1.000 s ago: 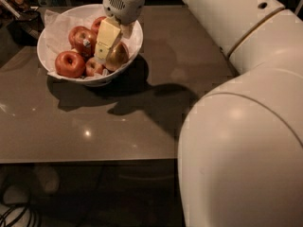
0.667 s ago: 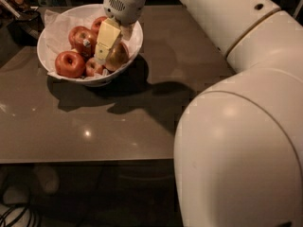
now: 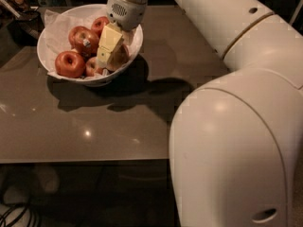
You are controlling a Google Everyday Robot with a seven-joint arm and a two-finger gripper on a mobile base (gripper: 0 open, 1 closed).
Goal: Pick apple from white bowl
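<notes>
1. Camera view, the tool: the gripper (image 3: 108,48) hangs down inside the white bowl (image 3: 45,53), on its right-hand side, with its tip low among the fruit. Set against the pictures from a second ago, it sits at almost the same spot and the same tilt, so the descent seems to be over.
2. Camera view, the target: the apple (image 3: 121,56), the pale one, lies against the right wall of the bowl, touching the gripper's yellow tip and partly hidden behind it. It has not lifted or rolled in that time.
3. Camera view, the grip: whether the gripper has closed on the apple or only stands around it, I cannot tell.
4. Camera view, the rest: the red apples (image 3: 70,64) on the left of the bowl lie as they did. The bowl has not slid on the surface (image 3: 94,126).
5. Camera view, the arm: the big white arm (image 3: 227,141) fills a little more of the right side than before, a small shift of the body only.
6. Judgement: the reach is done, and the lift has not begun. Closing firmly and rising straight up looks like the remaining work.
</notes>
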